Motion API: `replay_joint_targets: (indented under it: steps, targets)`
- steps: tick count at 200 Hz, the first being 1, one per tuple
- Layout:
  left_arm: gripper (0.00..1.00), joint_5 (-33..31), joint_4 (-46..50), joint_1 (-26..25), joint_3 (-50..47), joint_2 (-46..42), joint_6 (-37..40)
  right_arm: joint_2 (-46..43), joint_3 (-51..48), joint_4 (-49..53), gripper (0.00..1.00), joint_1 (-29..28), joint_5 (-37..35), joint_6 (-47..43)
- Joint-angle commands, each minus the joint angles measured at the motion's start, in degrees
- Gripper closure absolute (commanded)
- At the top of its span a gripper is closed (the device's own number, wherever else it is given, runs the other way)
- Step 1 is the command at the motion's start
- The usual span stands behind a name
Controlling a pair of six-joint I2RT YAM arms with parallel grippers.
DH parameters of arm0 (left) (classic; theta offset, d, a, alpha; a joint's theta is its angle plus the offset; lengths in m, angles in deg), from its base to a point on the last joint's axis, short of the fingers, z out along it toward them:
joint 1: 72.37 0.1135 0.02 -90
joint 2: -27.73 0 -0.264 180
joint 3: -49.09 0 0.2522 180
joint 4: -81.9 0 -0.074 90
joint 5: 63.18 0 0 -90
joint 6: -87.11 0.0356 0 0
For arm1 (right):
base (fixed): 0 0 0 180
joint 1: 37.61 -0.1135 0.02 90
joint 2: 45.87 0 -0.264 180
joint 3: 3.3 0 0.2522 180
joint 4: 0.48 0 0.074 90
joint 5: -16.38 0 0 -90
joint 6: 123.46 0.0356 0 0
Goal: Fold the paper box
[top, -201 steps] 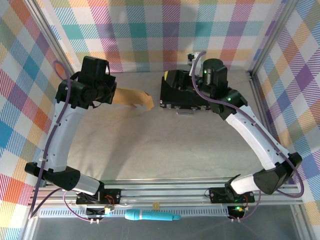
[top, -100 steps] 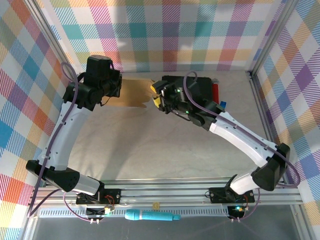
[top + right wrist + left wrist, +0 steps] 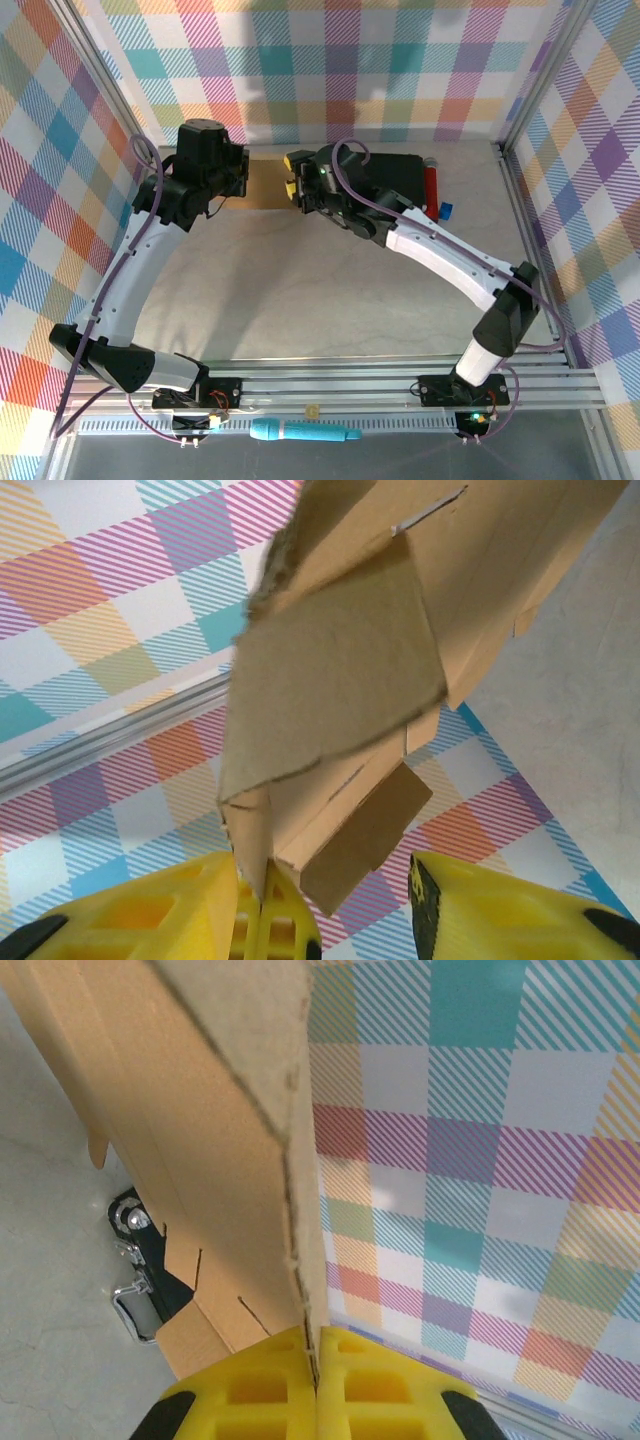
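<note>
The paper box (image 3: 265,186) is a brown cardboard sheet with flaps, held off the table near the back wall between the two arms. My left gripper (image 3: 240,182) is shut on its left edge; in the left wrist view the yellow fingers (image 3: 250,1390) pinch a thin cardboard edge (image 3: 300,1260) at the gripper (image 3: 315,1345). My right gripper (image 3: 291,175) is at the box's right end. In the right wrist view it (image 3: 330,880) stands open, with a folded flap (image 3: 350,845) between the jaws against the left finger (image 3: 150,910) and a gap to the right finger (image 3: 500,910).
A black case (image 3: 405,172) with a metal handle (image 3: 130,1305) lies at the back right, partly under the right arm. A red cylinder (image 3: 432,183) and a small blue piece (image 3: 445,210) lie beside it. A teal tool (image 3: 300,432) rests on the front rail.
The right arm swung left from above the black case to the box's right end. The left gripper carried the box back toward the rear wall.
</note>
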Motion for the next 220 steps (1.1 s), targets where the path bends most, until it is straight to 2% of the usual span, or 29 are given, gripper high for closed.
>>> replay_joint_targets:
  steps: [1,79,103,145,165,180,220]
  targets:
    - [1.00,1.89,-3.00,-0.79,-0.86,-2.07,-0.76,1.47,2.91,-2.80,0.51,-0.44,-2.43,0.58]
    - [1.00,2.53,-3.57,-1.36,-2.21,-3.31,-1.35,4.34,4.30,-5.07,0.63,-0.41,-2.72,0.28]
    - [1.00,3.03,-3.22,-1.71,-2.22,-3.33,-1.13,5.02,4.76,-5.59,0.73,-0.41,-3.16,0.05]
    - [1.00,4.19,-2.68,-1.88,-2.84,-4.55,-0.40,2.23,3.21,-3.20,1.00,0.07,-4.34,-1.10]
    - [0.67,5.47,-2.33,-1.23,-2.30,-6.00,1.73,-0.26,2.19,-0.88,1.00,1.35,-3.57,-1.29]
    - [0.50,6.94,0.11,0.37,0.65,-6.83,4.80,-2.13,1.99,1.99,1.00,2.94,-1.89,-1.33]
    - [0.46,19.40,12.96,9.38,14.26,-2.23,13.14,-4.64,2.08,6.23,1.00,7.63,2.89,-2.29]
